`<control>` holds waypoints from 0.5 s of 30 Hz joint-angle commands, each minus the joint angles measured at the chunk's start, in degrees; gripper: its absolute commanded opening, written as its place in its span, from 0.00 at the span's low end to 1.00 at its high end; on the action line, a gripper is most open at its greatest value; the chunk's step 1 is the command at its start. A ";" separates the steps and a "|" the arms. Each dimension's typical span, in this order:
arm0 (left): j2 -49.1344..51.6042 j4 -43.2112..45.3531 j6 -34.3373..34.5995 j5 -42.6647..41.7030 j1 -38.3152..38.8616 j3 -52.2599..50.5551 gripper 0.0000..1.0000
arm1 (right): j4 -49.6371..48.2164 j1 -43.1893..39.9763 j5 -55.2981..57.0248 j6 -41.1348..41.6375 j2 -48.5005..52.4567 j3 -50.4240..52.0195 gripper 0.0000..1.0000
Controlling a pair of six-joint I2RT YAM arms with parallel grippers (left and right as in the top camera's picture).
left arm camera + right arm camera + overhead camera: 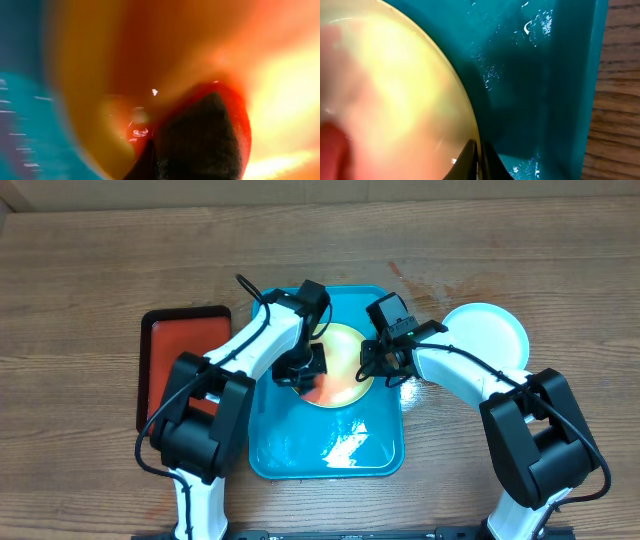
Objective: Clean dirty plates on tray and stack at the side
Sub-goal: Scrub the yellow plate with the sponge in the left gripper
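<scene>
A pale yellow-green plate (347, 352) with a reddish smear lies on the turquoise tray (330, 450). My left gripper (305, 368) is over the plate's left part, shut on a dark, red-edged sponge (200, 140) pressed on the smeared plate (280, 75). My right gripper (372, 365) is shut on the plate's right rim; in the right wrist view its fingers (479, 155) pinch the plate's edge (395, 90) above the tray floor (535, 75). A light teal plate (485, 335) lies on the table to the right of the tray. I see no second yellow-green plate.
A smaller red tray with a black rim (175, 350) lies left of the turquoise tray. Wet sheen shows on the turquoise tray's front part (350, 445). A reddish smear marks the wooden table (400, 272) behind the tray.
</scene>
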State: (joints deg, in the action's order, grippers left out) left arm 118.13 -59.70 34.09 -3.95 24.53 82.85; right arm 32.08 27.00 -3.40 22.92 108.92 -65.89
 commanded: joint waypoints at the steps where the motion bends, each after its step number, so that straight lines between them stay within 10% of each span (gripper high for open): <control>1: -2.45 2.27 3.02 14.56 -2.40 -1.36 0.04 | 0.79 -0.13 3.78 -0.35 1.90 0.57 0.04; 15: 4.55 20.83 0.70 -13.05 2.60 -1.40 0.04 | 0.98 -0.13 3.82 -0.61 1.90 0.57 0.04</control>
State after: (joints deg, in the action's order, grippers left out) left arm 118.37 -41.10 35.62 -4.34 25.02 81.78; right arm 32.36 27.00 -2.96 22.87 108.92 -66.00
